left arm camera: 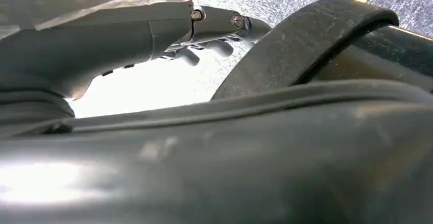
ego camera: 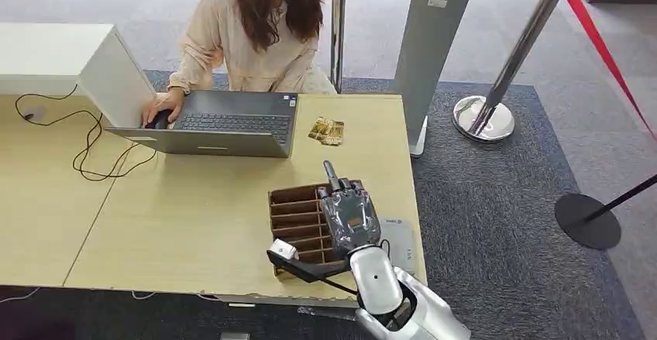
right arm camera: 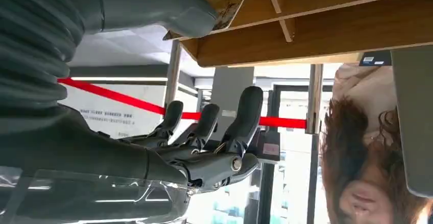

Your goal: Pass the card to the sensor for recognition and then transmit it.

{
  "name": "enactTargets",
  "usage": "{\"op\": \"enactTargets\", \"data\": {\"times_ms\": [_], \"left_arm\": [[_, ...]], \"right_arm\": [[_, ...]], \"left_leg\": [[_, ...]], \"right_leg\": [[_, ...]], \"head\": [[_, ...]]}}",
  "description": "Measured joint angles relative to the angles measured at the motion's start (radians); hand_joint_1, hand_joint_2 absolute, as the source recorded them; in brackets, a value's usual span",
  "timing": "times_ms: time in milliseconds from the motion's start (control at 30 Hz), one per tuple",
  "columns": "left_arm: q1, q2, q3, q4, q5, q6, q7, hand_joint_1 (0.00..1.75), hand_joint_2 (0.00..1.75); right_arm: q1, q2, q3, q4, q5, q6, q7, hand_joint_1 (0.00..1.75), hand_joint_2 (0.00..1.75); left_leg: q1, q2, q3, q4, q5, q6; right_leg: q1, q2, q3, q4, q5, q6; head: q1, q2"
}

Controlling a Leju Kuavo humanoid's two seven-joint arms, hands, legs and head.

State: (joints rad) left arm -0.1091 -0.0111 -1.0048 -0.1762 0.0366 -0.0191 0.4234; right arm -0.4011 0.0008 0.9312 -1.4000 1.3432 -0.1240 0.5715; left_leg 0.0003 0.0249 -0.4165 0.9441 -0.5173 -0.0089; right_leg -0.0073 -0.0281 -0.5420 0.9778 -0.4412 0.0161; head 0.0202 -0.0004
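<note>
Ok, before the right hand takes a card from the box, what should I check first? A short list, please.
1. Right hand is above the box: ok.
2. Card is gripped: not ok. The thumb is beside it and the fingers are spread apart from it.
3. Flat grey pad beside the box, likely the sensor, has nothing on it: ok.
4. Person's hand is away from the box: ok, it is at the laptop.
5. Left hand is empty: ok.
</note>
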Motion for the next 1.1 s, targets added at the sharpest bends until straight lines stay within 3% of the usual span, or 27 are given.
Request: {"op": "enactTargets", "data": {"times_ms": [1100], "left_arm": [[0.000,0.000,0.000,0.000,0.008,0.006,0.000,0.00,0.00]], "right_arm": [[-0.003,0.020,0.000,0.090,-0.054,-0.034,-0.011,0.84,1.75]], "left_leg": [[0.000,0.000,-0.001,0.000,0.000,0.000]], "right_leg": [[0.000,0.000,-0.001,0.000,0.000,0.000]], "head": [[0.000,0.000]]}}
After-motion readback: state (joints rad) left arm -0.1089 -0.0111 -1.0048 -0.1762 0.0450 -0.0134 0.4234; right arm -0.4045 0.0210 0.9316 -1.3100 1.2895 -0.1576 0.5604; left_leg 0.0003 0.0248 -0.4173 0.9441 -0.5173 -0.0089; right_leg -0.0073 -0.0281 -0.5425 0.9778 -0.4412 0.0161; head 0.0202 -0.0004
